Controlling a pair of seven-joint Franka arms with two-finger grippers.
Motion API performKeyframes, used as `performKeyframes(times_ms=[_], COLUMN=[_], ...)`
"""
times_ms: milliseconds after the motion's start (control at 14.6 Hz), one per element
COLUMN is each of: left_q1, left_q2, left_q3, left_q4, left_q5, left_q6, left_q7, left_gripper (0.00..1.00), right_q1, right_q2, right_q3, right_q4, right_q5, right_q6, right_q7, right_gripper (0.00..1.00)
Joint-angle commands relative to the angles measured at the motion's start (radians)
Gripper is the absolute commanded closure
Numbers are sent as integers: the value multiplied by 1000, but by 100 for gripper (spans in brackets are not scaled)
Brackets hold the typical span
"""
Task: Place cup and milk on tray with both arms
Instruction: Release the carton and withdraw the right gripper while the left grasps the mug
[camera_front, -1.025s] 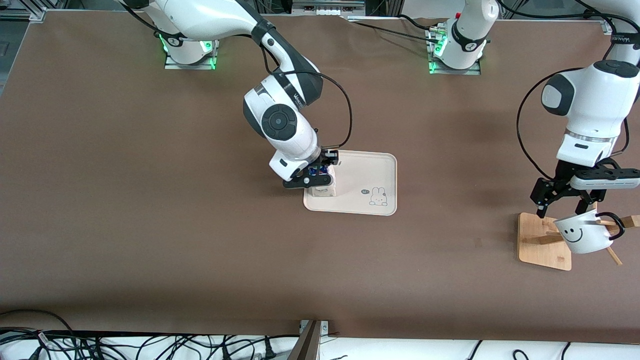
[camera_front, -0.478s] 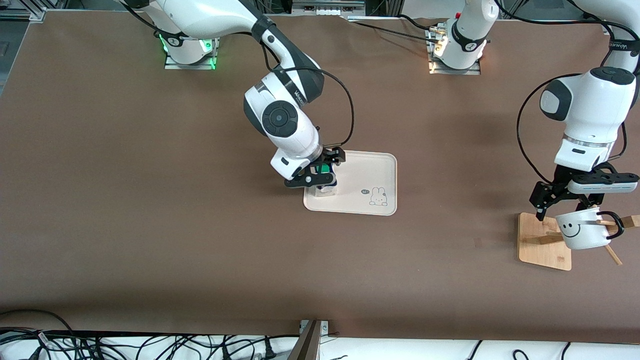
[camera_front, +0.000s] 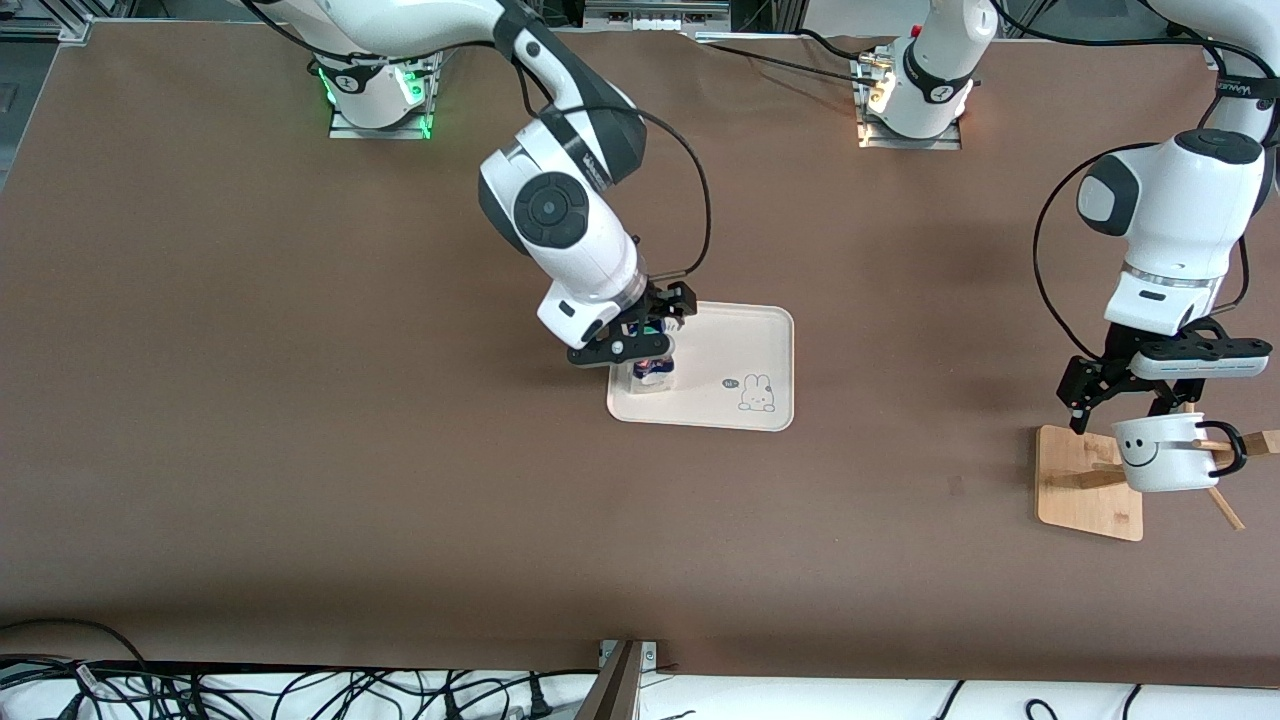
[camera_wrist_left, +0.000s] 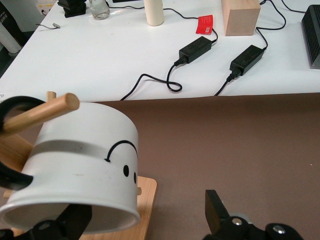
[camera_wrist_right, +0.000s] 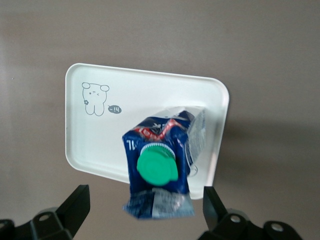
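milk (camera_wrist_right: 160, 167) on tray (camera_wrist_right: 90, 145), between open right pincer (camera_wrist_right: 142, 212) fingers.

A wooden rack (camera_front: 1090, 490) stands at the table's (camera_front: 300, 450) left-arm end.

brown table (camera_front: 300, 450), white bench (camera_wrist_left: 100, 55), cables (camera_front: 250, 690)

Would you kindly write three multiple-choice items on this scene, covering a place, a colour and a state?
1. Where does the milk stand?
A. on the tray
B. on the wooden rack
C. on the bare table

2. What colour is its cap?
A. red
B. green
C. black

3. How are the right gripper fingers?
A. shut on the milk
B. shut on the cup
C. open, apart from the milk

Answers: 1 A, it stands near the tray's corner. 2 B, seen in the right wrist view. 3 C, gaps show on both sides of the carton.
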Motion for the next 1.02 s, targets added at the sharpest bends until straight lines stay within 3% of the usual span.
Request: performKeyframes(times_ms=[0,137,478,683,956], left_q1=[10,10,10,10,9], left_q2=[-41,-43,-43,-43,-41], left_q3=[3,5,31,33,33], left_q4=[-38,-38,-37,-35,-32], left_q5=[32,32,32,32,32], left_q6=[5,5,5,5,5], left_q7=[4,16,67,78,79], left_gripper=[3,22,47,56,72], right_q1=[-2,-3,-5,-5,-10], right_q2=[-87,-139,-216,-230,-238], right_q3=[-36,-80,-221,-304,-440], right_q4=[-8,-6,2,11,40], right_q5=[-18,-17,-14,-15,-8], right_q6=[-117,-189,-251,-260,-383], right_q7=[15,7,-7,-19,-210], right_gripper=[0,0,0,0,0])
